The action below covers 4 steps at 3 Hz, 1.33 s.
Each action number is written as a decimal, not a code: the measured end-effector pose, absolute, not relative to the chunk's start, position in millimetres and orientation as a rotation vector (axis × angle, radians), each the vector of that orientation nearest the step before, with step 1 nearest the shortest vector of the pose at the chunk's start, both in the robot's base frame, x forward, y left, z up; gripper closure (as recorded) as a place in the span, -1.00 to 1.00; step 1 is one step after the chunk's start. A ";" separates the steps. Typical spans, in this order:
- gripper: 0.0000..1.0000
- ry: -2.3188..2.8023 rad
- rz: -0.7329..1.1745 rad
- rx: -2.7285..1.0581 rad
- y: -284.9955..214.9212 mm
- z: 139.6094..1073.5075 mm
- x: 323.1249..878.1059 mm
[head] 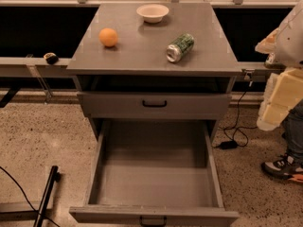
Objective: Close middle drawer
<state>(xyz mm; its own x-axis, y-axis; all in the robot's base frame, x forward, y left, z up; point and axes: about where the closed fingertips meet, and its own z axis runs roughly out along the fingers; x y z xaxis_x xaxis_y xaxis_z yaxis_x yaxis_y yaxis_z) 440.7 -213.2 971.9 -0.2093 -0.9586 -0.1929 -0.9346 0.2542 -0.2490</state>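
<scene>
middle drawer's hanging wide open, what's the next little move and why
Probably swing the gripper down and left toward the front of the middle drawer, near its black handle. The drawer is pulled far out, the gripper sits off to its right, higher up, and nothing is touching the front to push it in.
</scene>
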 end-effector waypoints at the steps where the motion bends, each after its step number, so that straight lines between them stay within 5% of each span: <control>1: -1.00 2.148 -0.060 -1.841 -197.9 925.7 441.2; 3: -1.00 1.903 0.109 -2.009 -179.0 761.9 432.3; 4: -1.00 1.890 0.096 -2.015 -178.6 763.0 434.1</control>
